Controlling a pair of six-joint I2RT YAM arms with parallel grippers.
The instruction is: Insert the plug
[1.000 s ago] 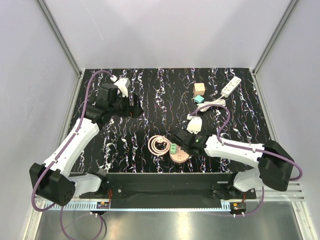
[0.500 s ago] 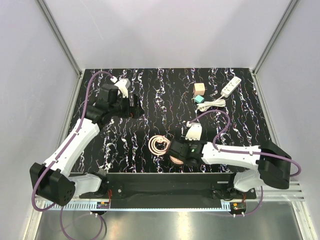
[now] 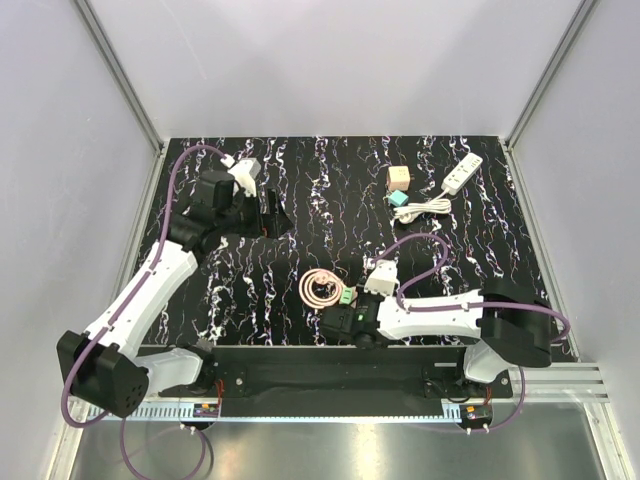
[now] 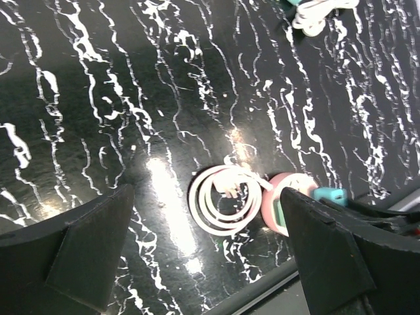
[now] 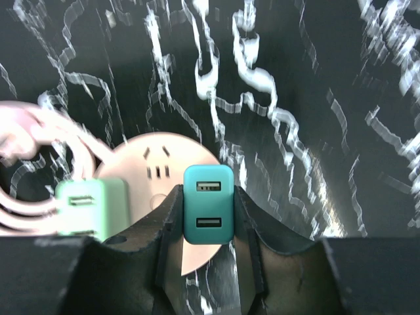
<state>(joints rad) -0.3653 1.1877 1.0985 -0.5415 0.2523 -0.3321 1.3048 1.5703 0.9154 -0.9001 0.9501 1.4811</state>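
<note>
While the left gripper (image 3: 268,215) hung over the far left of the table (image 3: 330,185), the top view showed that the right gripper (image 3: 342,322) had turned and shifted only a little within the last second, staying right of the pink cable coil (image 3: 320,289) close to the near edge, just below the green plug (image 3: 345,296). I judged this a re-aiming for the push, with nothing seated yet. Counted there: two arms, one coil, one green plug, one white power strip (image 3: 462,173), one wooden cube (image 3: 399,178) and one small teal block (image 3: 398,198).

From the left wrist, that gripper's own fingers stood wide apart and held nothing. Below lay the same single coil, one pink round socket (image 4: 272,203) beside it, and one teal plug (image 4: 328,195) at the socket's right edge.

From the right wrist, the fingers were closed on the teal plug's sides, its two ports facing the camera. It sat over the socket's right edge, with the green plug blurred at the left. Whether its prongs met the slots could not be told.
</note>
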